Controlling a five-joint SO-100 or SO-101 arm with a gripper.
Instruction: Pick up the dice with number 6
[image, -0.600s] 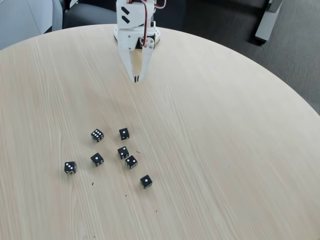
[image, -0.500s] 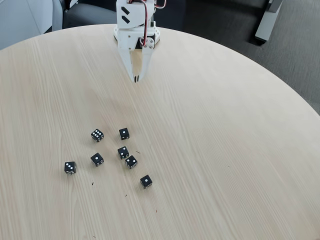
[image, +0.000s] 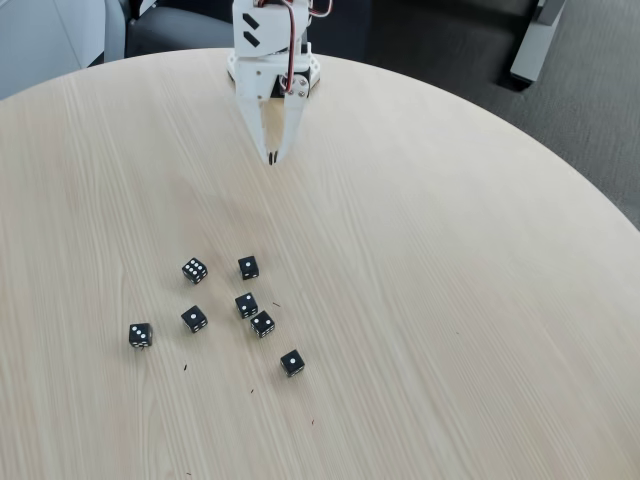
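Note:
Several small black dice with white pips lie scattered on the round light-wood table (image: 450, 260). The dice with number 6 (image: 194, 270) is the upper-left one of the group, its top face crowded with pips. My white gripper (image: 272, 158) hangs at the far side of the table, pointing down, well above and to the right of that die in the fixed view. Its two fingers meet at the tips with nothing between them.
Other dice with few pips lie near: one (image: 248, 267) just right of the six, one (image: 246, 305), one (image: 263, 323), one (image: 194, 318), one (image: 140, 335) at far left, one (image: 292, 362) nearest. A dark floor lies past the table's edge.

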